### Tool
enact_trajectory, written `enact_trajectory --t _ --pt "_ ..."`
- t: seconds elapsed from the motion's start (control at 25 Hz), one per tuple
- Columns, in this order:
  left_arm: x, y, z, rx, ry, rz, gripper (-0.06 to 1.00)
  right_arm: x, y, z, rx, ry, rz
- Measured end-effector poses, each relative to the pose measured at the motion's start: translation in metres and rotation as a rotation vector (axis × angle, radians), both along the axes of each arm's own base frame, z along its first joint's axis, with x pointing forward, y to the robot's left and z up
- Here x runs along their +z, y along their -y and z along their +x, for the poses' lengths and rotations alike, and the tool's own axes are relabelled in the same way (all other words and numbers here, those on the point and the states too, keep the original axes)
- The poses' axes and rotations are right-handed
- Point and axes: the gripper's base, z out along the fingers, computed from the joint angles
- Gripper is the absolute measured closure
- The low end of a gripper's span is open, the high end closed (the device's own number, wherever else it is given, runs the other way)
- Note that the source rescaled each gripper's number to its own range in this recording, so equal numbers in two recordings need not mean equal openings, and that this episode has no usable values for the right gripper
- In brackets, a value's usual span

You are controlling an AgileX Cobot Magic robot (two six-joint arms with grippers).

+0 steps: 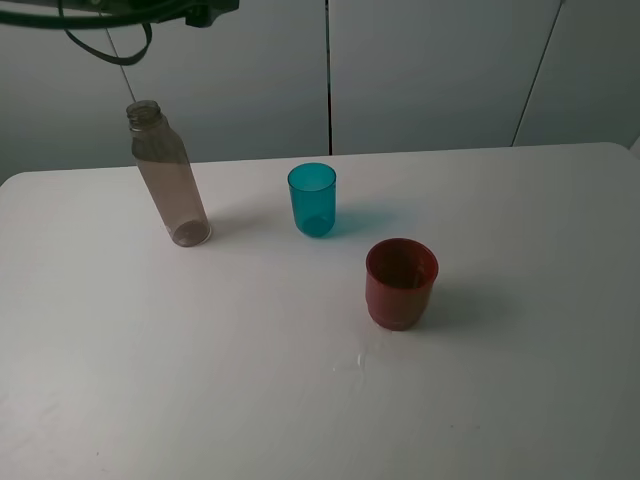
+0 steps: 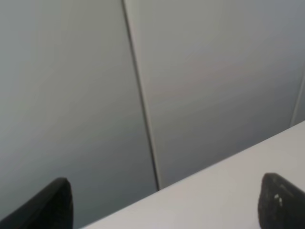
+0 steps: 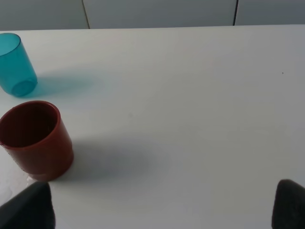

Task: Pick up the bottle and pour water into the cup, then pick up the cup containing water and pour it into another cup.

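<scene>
From the high camera, the bottle (image 1: 168, 178) stands upright and uncapped at the left of the frame on the white tabletop (image 1: 200, 380). The teal cup (image 1: 313, 200) stands near the middle, apart from the bottle, and the red cup (image 1: 401, 283) sits lower and to its right, close by but not touching.

In my left wrist view, my left gripper (image 2: 164, 202) is spread wide with nothing between its dark fingertips (image 2: 52, 205); behind lie a grey wall and the tabletop edge.

In my right wrist view, my right gripper (image 3: 164, 207) is released too, fingertips at the bottom corners. The red cup stands at the left, the teal cup at the upper left.
</scene>
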Motion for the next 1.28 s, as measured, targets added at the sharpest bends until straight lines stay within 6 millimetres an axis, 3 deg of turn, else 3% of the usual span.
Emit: enact_trajectory --t 0.32,0.56,0.64,0.92,1.16,1.28 --pt "0.053 -0.085 -0.076 0.305 -0.185 0.108 -0.05 0.000 0.000 0.000 0.000 0.000 0.000" --pt "0.070 -0.117 -0.150 0.383 -0.149 0.092 -0.05 0.000 0.000 0.000 0.000 0.000 0.000" --pt "0.066 -0.127 -0.179 0.395 -0.123 0.075 -0.05 0.000 0.000 0.000 0.000 0.000 0.000" --pt "0.023 -0.159 -0.268 0.477 -0.160 0.046 -0.05 0.000 0.000 0.000 0.000 0.000 0.000" --pt "0.005 -0.176 -0.329 0.475 -0.007 -0.058 -0.05 0.000 0.000 0.000 0.000 0.000 0.000" --pt "-0.007 -0.182 -0.350 0.462 0.037 -0.054 -0.05 0.000 0.000 0.000 0.000 0.000 0.000"
